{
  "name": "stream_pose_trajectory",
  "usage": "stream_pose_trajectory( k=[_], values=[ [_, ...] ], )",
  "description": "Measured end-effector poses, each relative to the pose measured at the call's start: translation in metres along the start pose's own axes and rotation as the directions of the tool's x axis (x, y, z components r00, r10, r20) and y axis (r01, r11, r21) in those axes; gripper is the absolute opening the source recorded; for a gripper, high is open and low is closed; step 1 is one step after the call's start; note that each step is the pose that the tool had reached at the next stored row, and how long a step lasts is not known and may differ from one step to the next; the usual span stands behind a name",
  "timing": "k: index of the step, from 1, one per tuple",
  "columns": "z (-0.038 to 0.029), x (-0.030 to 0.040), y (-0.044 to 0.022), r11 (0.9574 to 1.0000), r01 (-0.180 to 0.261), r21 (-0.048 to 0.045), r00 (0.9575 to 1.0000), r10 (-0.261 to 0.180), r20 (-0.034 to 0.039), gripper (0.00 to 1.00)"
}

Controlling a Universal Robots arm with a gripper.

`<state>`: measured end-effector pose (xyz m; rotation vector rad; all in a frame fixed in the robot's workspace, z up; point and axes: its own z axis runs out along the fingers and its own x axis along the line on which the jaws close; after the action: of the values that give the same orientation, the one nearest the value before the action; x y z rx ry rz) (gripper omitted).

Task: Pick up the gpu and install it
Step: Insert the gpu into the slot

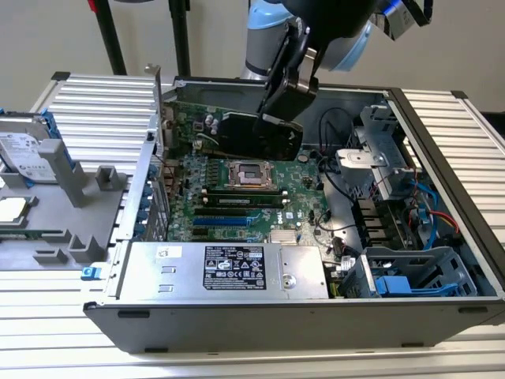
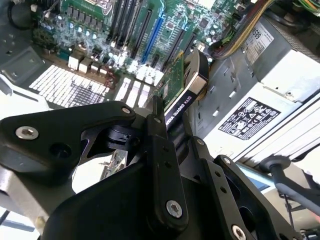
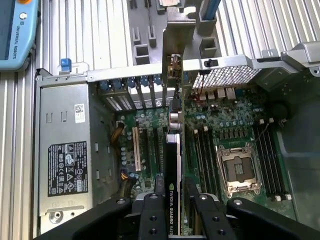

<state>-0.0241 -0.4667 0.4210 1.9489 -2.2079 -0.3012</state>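
Risk here lies mostly in alignment, judging from how the gpu hangs: the gripper is clamped on its upper edge and carries it edge-down above the motherboard, clear of the slots and, in the exterior view, tilted. Starting at the exterior view's left, beyond the case wall from the gripper, a grey fixture tray carries a hard drive well away from the work. Nearer, the card's silver bracket points toward the rear slot openings of the case; if it catches the metal there, the card could twist in the grasp. Directly beneath the gripper in the first wrist view, the expansion slots run parallel to the card, so a small sideways offset could set the edge connector onto the board beside the slot, or into a neighbouring one. Just beside the card sit the CPU socket and memory sticks, which a swinging shroud might strike. Toward the exterior view's right, loose cables and the drive cage stay well apart from the gripper. The computer case lies open on a ribbed metal desk, against a plain pale wall.
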Motion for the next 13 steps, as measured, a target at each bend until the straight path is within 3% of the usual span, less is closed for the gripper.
stream_pose_trajectory(
  k=[13],
  values=[
    [0.0,0.0,0.0,0.9987,0.05,-0.0003,0.9986,-0.05,-0.0141,0.0]
  ],
)
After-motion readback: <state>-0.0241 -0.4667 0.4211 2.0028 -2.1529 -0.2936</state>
